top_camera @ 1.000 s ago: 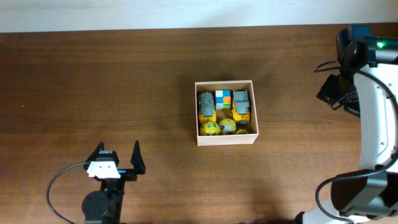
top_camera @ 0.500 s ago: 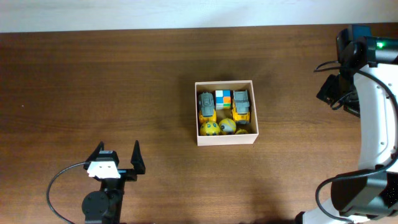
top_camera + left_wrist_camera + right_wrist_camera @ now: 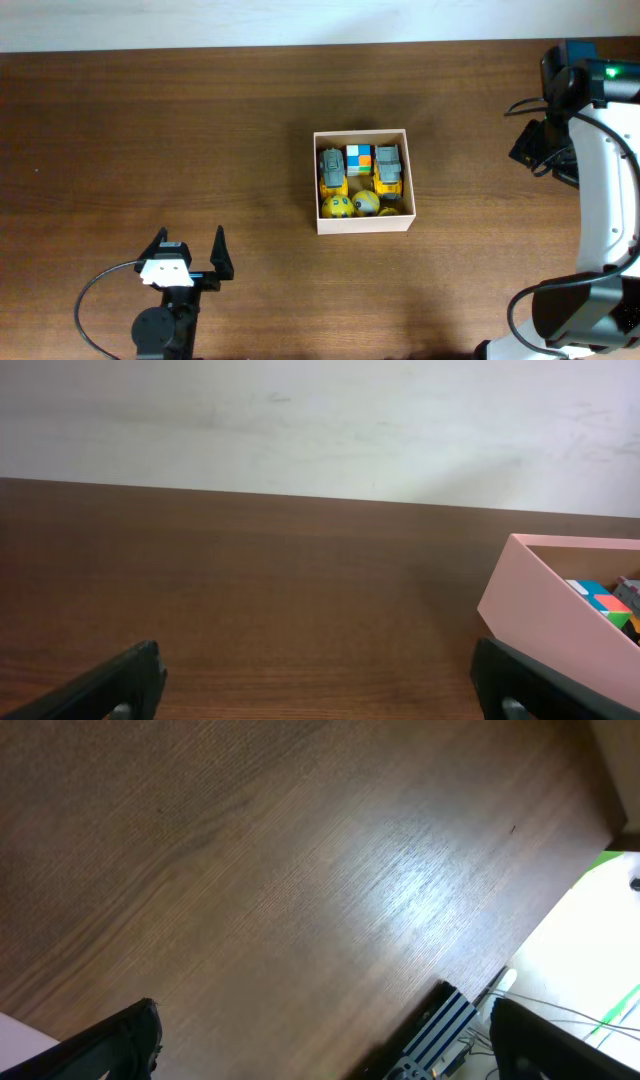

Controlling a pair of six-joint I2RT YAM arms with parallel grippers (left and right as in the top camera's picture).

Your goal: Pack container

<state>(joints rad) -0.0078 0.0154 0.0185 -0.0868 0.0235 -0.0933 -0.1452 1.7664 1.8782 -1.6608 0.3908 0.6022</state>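
The container (image 3: 362, 225) is a square shallow cardboard box, pale pink outside, at the table's middle. It holds two grey and yellow toy trucks (image 3: 333, 170), a coloured cube (image 3: 359, 158) and yellow balls (image 3: 338, 206). My left gripper (image 3: 188, 248) is open and empty near the front left, well apart from the box. In the left wrist view (image 3: 318, 678) the box wall (image 3: 540, 595) stands at the right with the cube (image 3: 600, 601) inside. My right gripper (image 3: 325, 1040) is open and empty above bare table near the far right edge; the overhead view shows it and its arm (image 3: 548, 130).
The right arm's white body (image 3: 605, 190) runs down the right side. A black cable (image 3: 95, 295) loops by the left arm's base. The table's edge (image 3: 560, 910) and a blue-striped part (image 3: 435, 1030) show in the right wrist view.
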